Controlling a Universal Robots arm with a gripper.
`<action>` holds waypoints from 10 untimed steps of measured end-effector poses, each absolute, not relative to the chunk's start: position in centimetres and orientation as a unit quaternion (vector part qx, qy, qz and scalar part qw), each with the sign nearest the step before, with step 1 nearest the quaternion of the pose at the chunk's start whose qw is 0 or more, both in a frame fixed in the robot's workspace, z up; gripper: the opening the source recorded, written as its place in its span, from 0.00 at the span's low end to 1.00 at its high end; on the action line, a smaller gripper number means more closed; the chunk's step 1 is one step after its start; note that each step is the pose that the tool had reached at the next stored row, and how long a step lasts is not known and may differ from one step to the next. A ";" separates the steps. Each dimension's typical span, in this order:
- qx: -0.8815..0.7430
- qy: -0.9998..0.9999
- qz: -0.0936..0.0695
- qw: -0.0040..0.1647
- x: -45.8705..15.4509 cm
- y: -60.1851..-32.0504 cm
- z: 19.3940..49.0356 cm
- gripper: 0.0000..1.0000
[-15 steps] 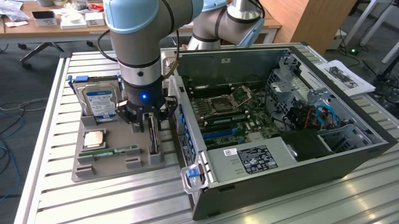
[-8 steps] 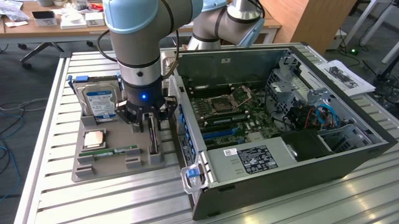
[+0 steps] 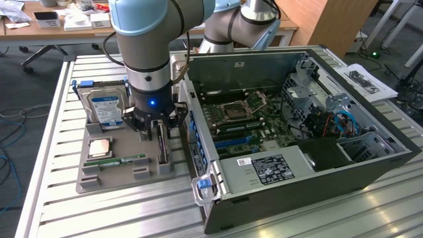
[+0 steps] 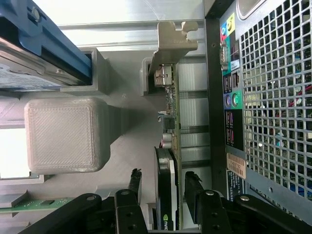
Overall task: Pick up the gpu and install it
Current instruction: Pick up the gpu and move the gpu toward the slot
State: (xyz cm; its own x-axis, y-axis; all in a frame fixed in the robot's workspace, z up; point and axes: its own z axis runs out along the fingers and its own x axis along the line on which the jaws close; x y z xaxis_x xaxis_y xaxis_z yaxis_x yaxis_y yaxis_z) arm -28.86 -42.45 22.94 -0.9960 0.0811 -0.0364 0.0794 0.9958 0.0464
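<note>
The gpu (image 4: 168, 161) stands on its thin edge in a slot of the gray tray (image 3: 106, 181). Its metal end sticks up at the far end. The claw (image 3: 156, 128) is right above it and is open wide. It holds nothing. One of the black fingers (image 4: 195, 191) is on each side of the gpu, so the card sits in the gap between them. The tray lies on the metal table (image 3: 99, 213), just beside the open computer box (image 3: 370, 163). A hard drive (image 3: 106, 109) with a blue label and a small green memory stick (image 3: 122, 161) sit in the same tray.
</note>
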 end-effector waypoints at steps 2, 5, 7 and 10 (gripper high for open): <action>0.040 0.999 0.022 0.019 -28.9 -42.5 22.9 0.47; 0.040 0.999 0.022 0.019 -28.9 -42.5 22.9 0.41; 0.040 0.999 0.022 0.019 -28.9 -42.5 22.9 0.41; 0.040 0.999 0.022 0.019 -28.7 -42.5 22.9 0.41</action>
